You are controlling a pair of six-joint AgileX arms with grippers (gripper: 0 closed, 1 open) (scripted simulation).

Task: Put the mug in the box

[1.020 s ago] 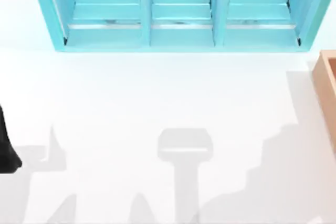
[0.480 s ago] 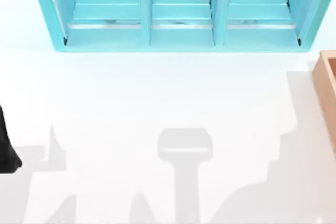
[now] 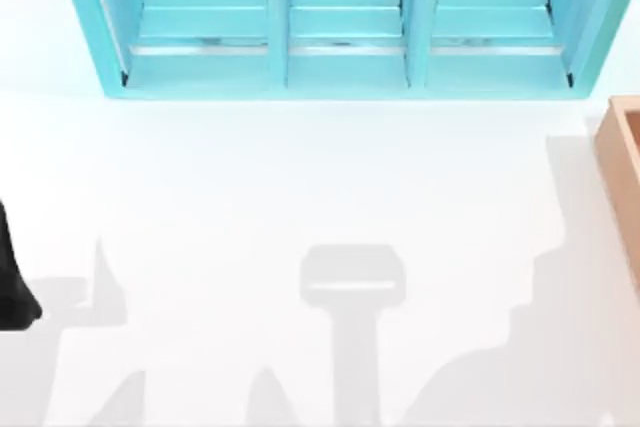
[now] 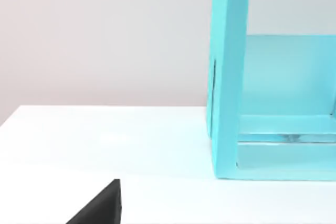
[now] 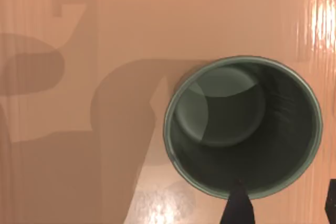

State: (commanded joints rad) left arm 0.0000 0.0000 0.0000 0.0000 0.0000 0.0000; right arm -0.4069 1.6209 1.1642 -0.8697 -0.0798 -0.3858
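- Seen from the right wrist, the mug point(image 5: 242, 127) is sitting upright over the peach floor of the box point(image 5: 105, 51), its dark inside facing the camera.
- One dark fingertip point(image 5: 237, 205) of the right gripper is lying across the mug's near rim; whether the fingers are clamped on it I cannot tell.
- At the top view's right edge, a box wall point(image 3: 622, 172) is showing.
- Along the top edge, a cyan shelf unit point(image 3: 345, 22) is standing on the white table point(image 3: 300, 177).
- At the lower left edge, the left arm point(image 3: 12, 287) is sitting parked.

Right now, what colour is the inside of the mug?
Dark grey-green, best seen in the right wrist view: the mug.
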